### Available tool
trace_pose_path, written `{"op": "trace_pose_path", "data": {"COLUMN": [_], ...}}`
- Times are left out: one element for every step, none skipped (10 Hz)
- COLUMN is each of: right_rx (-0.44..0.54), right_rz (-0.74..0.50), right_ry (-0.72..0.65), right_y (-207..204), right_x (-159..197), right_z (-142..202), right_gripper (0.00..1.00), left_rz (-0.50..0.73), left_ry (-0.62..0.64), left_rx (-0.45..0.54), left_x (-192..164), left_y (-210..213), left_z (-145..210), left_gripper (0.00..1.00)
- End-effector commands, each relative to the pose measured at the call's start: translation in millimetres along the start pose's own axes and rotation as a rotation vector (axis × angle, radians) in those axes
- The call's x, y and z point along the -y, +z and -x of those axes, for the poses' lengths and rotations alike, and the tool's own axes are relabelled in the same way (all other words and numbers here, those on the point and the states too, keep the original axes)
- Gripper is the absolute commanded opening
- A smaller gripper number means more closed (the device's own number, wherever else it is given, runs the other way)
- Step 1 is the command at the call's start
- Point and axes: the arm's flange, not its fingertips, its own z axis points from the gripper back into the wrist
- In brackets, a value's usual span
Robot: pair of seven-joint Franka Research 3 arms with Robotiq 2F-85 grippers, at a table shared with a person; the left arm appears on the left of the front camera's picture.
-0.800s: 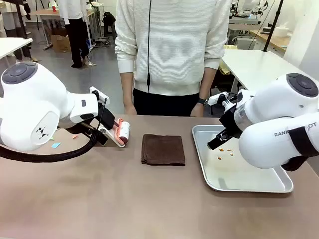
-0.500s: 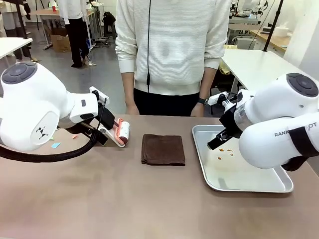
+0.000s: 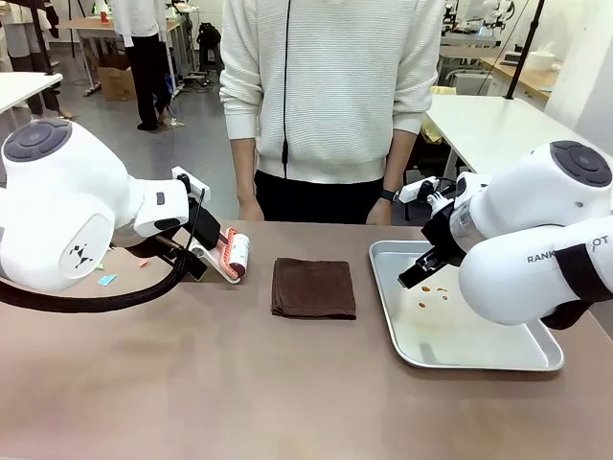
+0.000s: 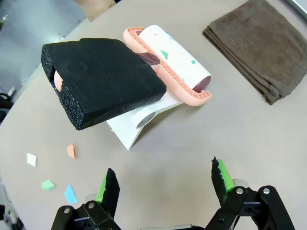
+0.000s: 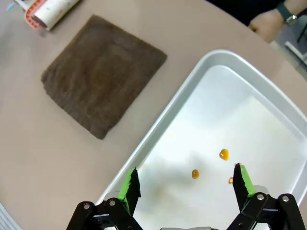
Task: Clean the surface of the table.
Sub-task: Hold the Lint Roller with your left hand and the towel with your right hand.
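The table (image 3: 239, 383) has a matte brownish top. On its left part lie small coloured paper scraps (image 4: 71, 151), also visible beside my left arm as scraps (image 3: 107, 280). A lint roller (image 4: 175, 57) with a pink frame and a black foam handle (image 4: 100, 79) rests on a white stand, just ahead of my left gripper (image 4: 164, 181), which hangs open and empty above the table. My right gripper (image 5: 186, 182) hovers open over the near-left edge of a metal tray (image 5: 268, 110) that holds small orange spots (image 5: 223, 154).
A folded brown cloth (image 3: 313, 287) lies mid-table between the lint roller (image 3: 235, 254) and the tray (image 3: 498, 359). A person in a white sweater (image 3: 330, 86) stands at the far edge with a hand (image 5: 268, 19) near the tray's far corner.
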Motion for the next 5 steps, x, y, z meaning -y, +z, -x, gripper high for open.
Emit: {"op": "trace_pose_path", "data": {"right_rx": [0.001,0.001,0.001,0.001,0.001], "right_rz": [0.000,0.000,0.000,0.000,0.000], "right_ry": [0.000,0.000,0.000,0.000,0.000], "right_y": [0.1,0.1,0.1,0.1,0.1], "right_x": [0.0,0.0,0.0,0.0,0.0], "right_z": [-0.1,-0.1,-0.1,-0.1,-0.1], "right_gripper": [1.00,1.00,1.00,1.00,1.00], "left_rz": [0.000,0.000,0.000,0.000,0.000], "left_ry": [0.000,0.000,0.000,0.000,0.000], "left_rx": [0.000,0.000,0.000,0.000,0.000], "left_x": [0.0,0.0,0.0,0.0,0.0], "left_y": [0.0,0.0,0.0,0.0,0.0], "left_z": [0.0,0.0,0.0,0.0,0.0], "left_gripper": [1.00,1.00,1.00,1.00,1.00]}}
